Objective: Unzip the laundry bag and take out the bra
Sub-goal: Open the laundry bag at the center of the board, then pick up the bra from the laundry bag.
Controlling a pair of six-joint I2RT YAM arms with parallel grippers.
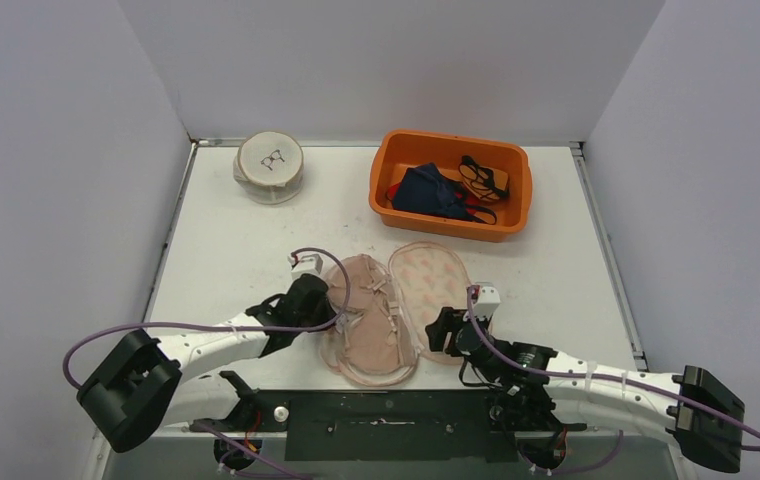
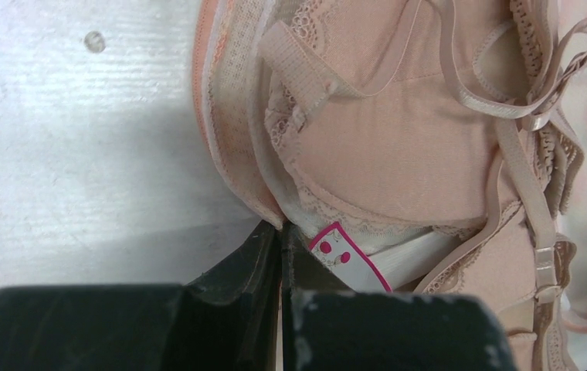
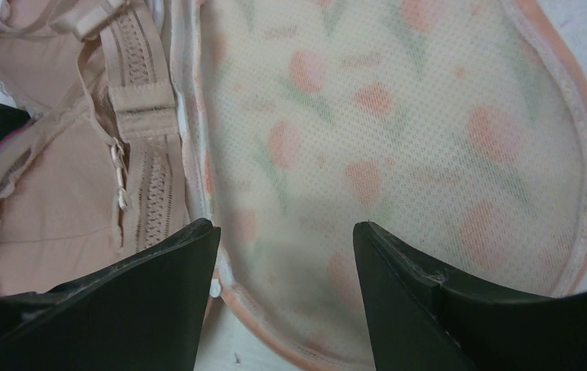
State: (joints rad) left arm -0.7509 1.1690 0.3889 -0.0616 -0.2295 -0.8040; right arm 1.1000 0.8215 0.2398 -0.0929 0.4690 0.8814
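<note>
The left gripper [image 2: 281,232], nearest the lens, has its jaws pressed together at the rim of the laundry bag [image 1: 432,283]; whether cloth is caught between them cannot be told. The right gripper [image 3: 286,232] hangs spread over the bag's floral mesh flap. The bag lies unzipped and folded open on the table [image 1: 236,250], the beige bra [image 2: 383,147] still in its left half, its white label [image 2: 344,259] just beside the left fingertips.

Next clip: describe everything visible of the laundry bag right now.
The laundry bag is a clamshell of cream mesh with pink floral print and peach trim, unzipped and spread in two halves on the table before the arms. The left half cradles the beige bra; the right half lies bare. The left gripper is shut at its left rim; the right gripper is open above the bare half.
</note>
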